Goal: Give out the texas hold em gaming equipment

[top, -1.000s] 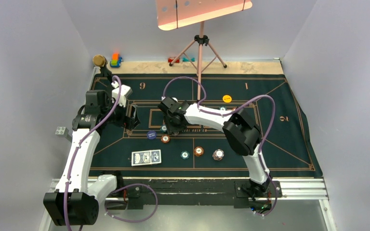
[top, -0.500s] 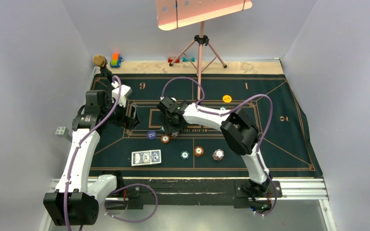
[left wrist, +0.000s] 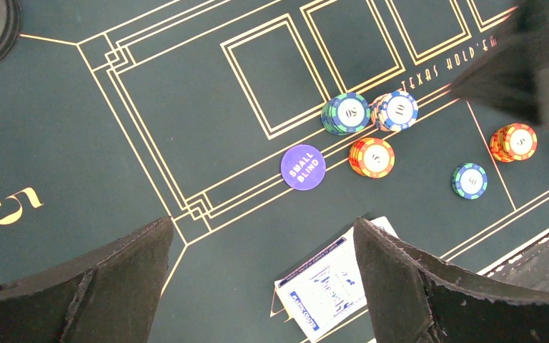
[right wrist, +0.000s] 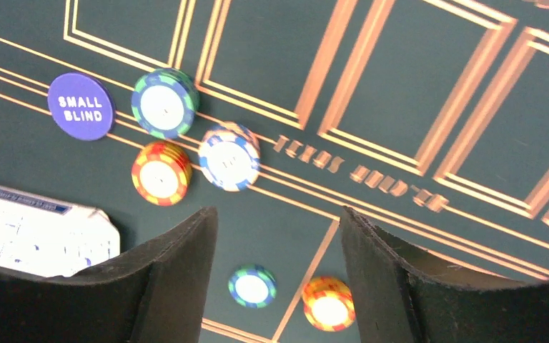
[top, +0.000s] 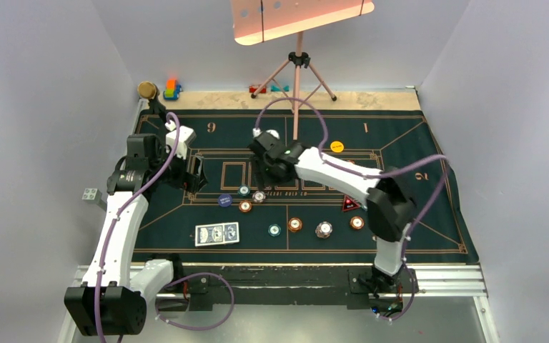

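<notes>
Top view: shows the right gripper (top: pixel 261 180) just beyond the pinkish-white stack (top: pixel 259 196), jaws partly open and empty. Shows the left gripper (top: pixel 194 175) further left, jaws spread wide, holding nothing. Places the cards (top: pixel 216 234) nearer, left of centre.

Left wrist: looks down on the small-blind disc (left wrist: pixel 303 166), teal stack (left wrist: pixel 345 113) and orange stack (left wrist: pixel 372 156), all packed close. Risks toppling a neighbour on any wide-jawed descent here.

Right wrist: frames the pinkish-white stack tight against the orange stack; cannot tell whether touching. Risks dragging both together, or scattering chips across the mat (right wrist: pixel 400 86).
</notes>
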Available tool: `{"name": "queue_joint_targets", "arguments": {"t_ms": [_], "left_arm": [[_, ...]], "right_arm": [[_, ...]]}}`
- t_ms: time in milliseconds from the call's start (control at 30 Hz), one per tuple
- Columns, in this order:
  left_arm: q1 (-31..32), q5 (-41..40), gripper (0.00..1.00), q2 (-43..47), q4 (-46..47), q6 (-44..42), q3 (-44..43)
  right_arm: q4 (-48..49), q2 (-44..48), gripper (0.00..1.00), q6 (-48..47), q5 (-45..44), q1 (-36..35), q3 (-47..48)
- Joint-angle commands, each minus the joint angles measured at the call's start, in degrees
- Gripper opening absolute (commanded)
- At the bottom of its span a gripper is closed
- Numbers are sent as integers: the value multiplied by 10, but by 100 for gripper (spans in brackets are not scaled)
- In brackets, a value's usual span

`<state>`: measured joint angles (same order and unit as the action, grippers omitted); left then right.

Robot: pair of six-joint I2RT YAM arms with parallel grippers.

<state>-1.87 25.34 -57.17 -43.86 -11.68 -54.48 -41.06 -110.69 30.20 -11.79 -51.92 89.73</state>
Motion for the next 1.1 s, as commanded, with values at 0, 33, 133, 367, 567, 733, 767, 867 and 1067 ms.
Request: {"name": "queue_joint_targets", "arguments": {"t_ms": [0,33,133,367,567,733,767,867,1067], "left_arm": [[-5,14,100,10,10,-11,3],[-5,14,100,9,10,-11,3],[-5,17,100,9,10,-12,2],[-4,30,100,4,4,-19,2],[-5,34,100,0,4,-20,2],[-4,32,100,0,3,-19,1],[-4,32,100,0,4,-19,0],[-4,29,100,0,2,-19,1],[-4,27,100,0,7,-15,2]], "right_arm": [[-42,120,69,18,-49,25,-59],[-50,140,72,25,-54,27,-78],[-77,190,83,52,-65,30,-136],[-102,291,93,99,-58,31,-266],[-116,334,95,125,-43,33,-335],[-79,330,95,138,-21,34,-382],[-72,326,95,139,-17,34,-389],[-51,315,87,142,-8,34,-407],[-33,310,69,143,-5,34,-424]]}}
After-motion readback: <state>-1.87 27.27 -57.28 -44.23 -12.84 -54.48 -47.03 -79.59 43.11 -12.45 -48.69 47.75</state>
